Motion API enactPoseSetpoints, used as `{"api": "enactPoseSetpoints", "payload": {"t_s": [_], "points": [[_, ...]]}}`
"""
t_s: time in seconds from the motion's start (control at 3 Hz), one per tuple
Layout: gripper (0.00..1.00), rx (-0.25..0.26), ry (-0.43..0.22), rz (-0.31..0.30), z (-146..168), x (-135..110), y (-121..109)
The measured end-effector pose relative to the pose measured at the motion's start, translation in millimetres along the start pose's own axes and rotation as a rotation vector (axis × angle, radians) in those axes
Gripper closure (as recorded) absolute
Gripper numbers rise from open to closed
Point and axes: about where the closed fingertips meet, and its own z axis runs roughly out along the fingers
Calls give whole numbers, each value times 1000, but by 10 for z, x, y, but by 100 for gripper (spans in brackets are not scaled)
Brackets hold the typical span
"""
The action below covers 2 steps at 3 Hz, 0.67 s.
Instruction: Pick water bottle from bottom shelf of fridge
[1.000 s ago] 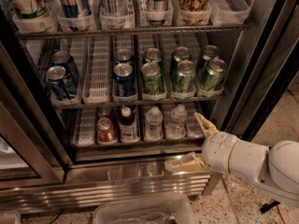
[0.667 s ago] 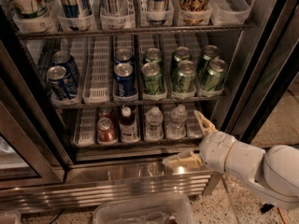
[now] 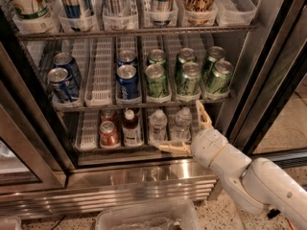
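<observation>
Two small clear water bottles with white caps stand side by side on the bottom shelf [image 3: 88, 131] of the fridge [image 3: 144, 178], the left one [image 3: 157, 126] and the right one [image 3: 183, 122]. My gripper [image 3: 179, 126] is open at the shelf front. One finger [image 3: 203, 115] points up at the right of the right bottle. The other finger [image 3: 171, 148] lies low along the shelf edge in front of the bottles. Neither bottle is held.
A dark brown drink bottle [image 3: 129, 126] and a red can [image 3: 109, 133] stand left of the water bottles. Green cans [image 3: 188, 78] and blue cans [image 3: 127, 80] fill the rack above. The door frame [image 3: 268, 87] is at the right. A clear bin [image 3: 146, 218] sits on the floor.
My gripper has moved inward and to the left, from in front of the steel base to the front of the bottom shelf around the right water bottle. It stays open.
</observation>
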Motion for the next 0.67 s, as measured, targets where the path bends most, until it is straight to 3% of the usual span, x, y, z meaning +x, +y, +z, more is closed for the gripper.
{"api": "enactPoseSetpoints", "payload": {"t_s": [0.33, 0.67], "points": [[0, -28, -41, 48, 84, 167, 140], [0, -30, -44, 55, 85, 183, 150]]}}
